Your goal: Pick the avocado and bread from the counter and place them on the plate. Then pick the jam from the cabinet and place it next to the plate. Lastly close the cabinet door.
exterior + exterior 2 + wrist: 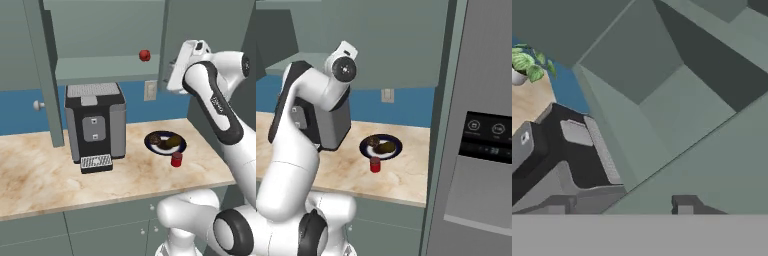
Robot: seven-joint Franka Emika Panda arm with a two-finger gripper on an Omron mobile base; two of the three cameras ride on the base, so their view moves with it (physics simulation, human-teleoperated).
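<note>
The plate [183, 148] [397, 148] lies on the counter right of the coffee machine, with the bread [156, 140] [373, 141] and the avocado [173, 141] [386, 147] on it. The jam [176, 159] [375, 164] stands upright on the counter just in front of the plate. The cabinet door [46, 75] with its pale knob [37, 105] stands open at the left. My hand [179, 67] is raised high at the right edge of the open cabinet. In the hand view my gripper [621, 207] is open with nothing between its fingertips [684, 206], facing grey-green cabinet panels.
A black and grey coffee machine [95, 125] [567, 165] stands under the open cabinet. A small red ball [144, 55] sits on the cabinet shelf. A fridge [481, 140] closes off the right. A potted plant [524, 65] stands far along the counter.
</note>
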